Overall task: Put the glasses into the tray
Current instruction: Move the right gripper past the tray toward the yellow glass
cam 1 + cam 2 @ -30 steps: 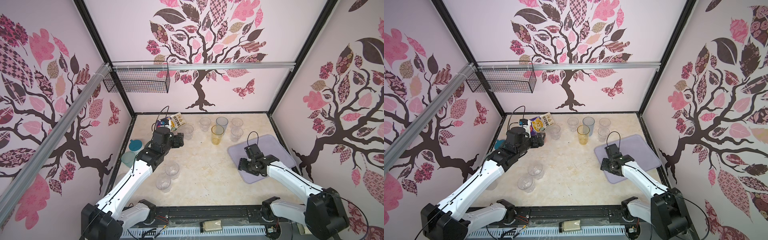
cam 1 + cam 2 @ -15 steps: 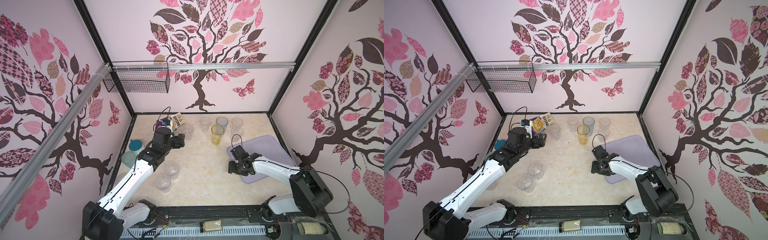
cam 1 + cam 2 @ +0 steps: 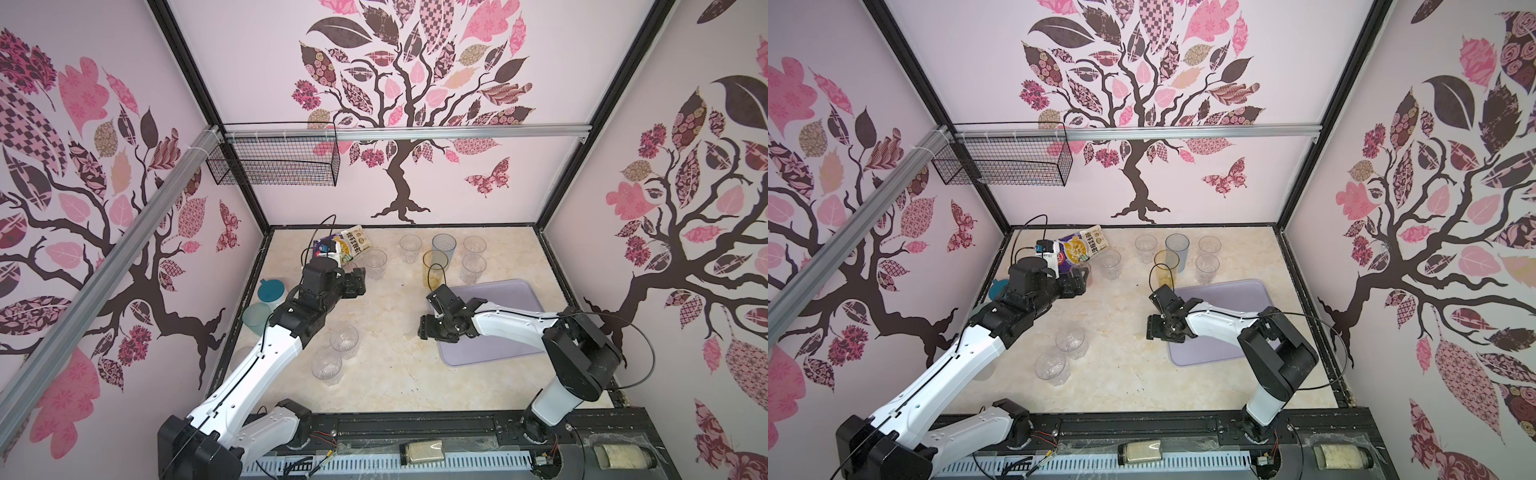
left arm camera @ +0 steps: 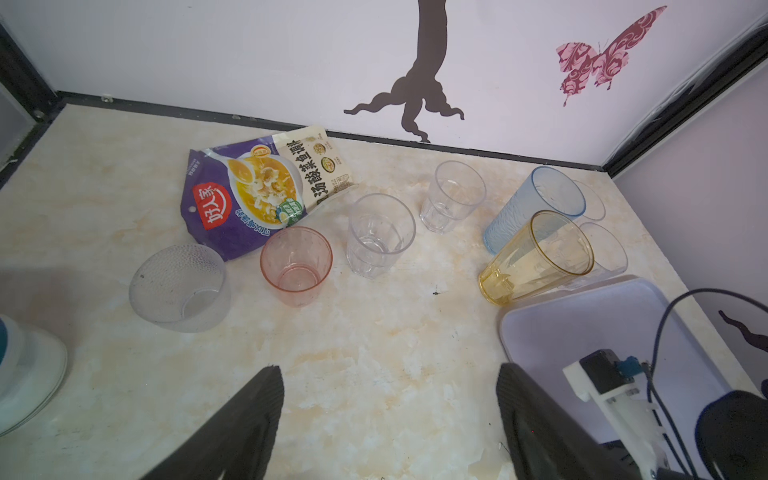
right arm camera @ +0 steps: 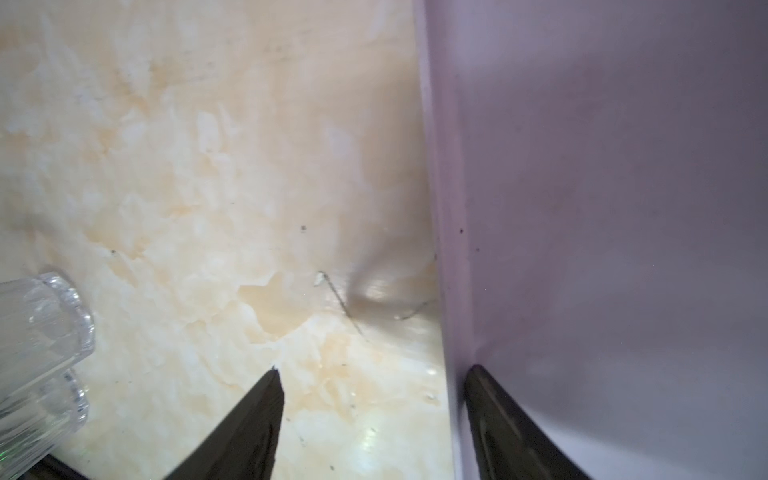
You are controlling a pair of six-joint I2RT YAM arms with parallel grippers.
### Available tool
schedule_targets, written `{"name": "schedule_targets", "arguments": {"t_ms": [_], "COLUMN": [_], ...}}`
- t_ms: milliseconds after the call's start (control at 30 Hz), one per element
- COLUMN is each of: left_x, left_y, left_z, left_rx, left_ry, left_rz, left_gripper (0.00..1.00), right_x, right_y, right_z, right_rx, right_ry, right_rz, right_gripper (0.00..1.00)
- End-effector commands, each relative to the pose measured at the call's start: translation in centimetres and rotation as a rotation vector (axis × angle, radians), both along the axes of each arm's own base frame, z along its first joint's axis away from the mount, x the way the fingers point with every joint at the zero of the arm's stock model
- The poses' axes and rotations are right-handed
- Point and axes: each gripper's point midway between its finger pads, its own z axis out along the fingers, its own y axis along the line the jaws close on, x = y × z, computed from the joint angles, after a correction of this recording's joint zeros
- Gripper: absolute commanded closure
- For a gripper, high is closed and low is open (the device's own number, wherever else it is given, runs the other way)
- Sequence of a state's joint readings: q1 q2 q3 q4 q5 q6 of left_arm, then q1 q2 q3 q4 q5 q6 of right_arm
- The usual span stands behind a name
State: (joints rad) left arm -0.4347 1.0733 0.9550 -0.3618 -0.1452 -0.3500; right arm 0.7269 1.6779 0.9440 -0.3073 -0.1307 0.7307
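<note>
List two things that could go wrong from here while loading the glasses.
1. The open right gripper straddles the tray's rim; lowering could snag and shove the tray toward the nearby amber glass.
2. The open left gripper points toward a clear glass with the pink glass close beside; a wide approach might topple that neighbour.

Bare tabletop [image 3: 386, 328] lies open mid-table; clustered glasses [image 3: 435, 266] crowd the tray's [image 3: 509, 296] far edge.
</note>
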Motion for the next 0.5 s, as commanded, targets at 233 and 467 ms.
{"name": "schedule_targets", "arguments": {"t_ms": [233,467], "left_x": [-0.9,-1.2], "left_y": [1.9,2.0], "left_z": [-0.5,-0.2], "left_rx": [0.077,0.079], "left_ry": [0.035,0.042], "left_rz": [0.051,0.040], "left_gripper": [0.15,0.15], "right_x": [1.0,1.8], "right_y": [7.5,10.5], "right_z": [1.7,2.1], "right_rx": [0.221,0.286], "right_ry": [0.041,0.051], "right_rz": [-0.026,-0.024], "right_gripper": [0.24,0.23]}}
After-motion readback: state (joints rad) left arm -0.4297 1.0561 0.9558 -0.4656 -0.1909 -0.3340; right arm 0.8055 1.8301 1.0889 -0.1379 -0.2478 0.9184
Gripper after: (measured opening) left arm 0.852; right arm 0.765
